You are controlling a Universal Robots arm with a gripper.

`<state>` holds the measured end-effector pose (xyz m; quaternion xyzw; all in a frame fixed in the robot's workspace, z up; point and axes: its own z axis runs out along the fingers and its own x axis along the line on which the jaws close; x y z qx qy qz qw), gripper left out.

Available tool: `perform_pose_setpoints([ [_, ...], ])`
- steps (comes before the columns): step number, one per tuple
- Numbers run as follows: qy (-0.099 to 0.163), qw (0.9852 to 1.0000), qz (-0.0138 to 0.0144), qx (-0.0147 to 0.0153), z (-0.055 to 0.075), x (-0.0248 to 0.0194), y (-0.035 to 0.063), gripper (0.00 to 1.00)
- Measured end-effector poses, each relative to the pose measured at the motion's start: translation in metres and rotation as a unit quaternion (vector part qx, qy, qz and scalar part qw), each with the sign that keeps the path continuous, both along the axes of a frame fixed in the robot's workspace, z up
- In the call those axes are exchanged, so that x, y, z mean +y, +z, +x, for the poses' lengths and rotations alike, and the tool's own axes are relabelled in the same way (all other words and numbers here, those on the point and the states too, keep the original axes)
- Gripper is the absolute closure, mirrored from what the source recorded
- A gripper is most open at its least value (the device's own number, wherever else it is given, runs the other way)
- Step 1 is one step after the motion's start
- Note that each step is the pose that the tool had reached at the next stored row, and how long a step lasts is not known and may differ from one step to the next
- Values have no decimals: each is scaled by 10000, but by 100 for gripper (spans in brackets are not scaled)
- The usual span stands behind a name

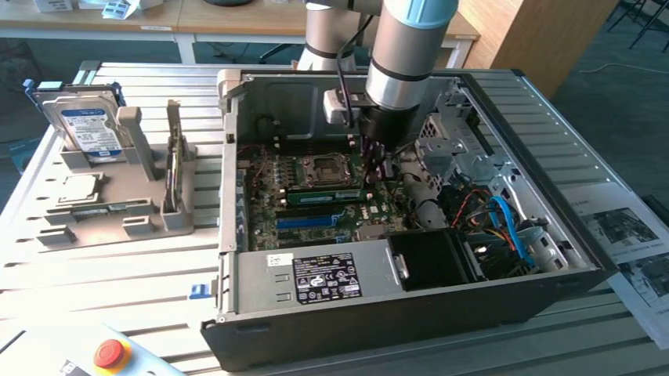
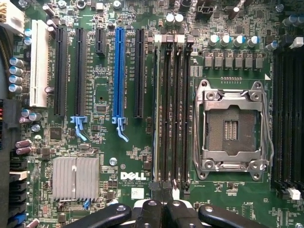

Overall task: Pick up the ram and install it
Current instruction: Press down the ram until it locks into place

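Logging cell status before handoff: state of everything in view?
hand: shut, at the memory slots' end
ram: in motherboard slot
second ram: upright in holder
hard drive: upright in holder
processor: flat on holder
CPU socket: empty
PC case: side open

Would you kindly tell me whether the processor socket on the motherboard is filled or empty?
Empty: the processor socket shows its bare contact grid inside the metal frame, with no chip seated.

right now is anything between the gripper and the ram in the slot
Nothing visible. The shut gripper hangs just over one end of the ram, standing edge-on in the slot farthest from the processor socket; nothing crosses between them.
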<state>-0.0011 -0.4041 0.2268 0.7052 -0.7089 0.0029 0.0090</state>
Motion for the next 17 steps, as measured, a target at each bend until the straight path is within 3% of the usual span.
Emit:
perform_pose_setpoints([
  [17, 0, 10000, -1, 0, 0, 0, -18, 90],
])
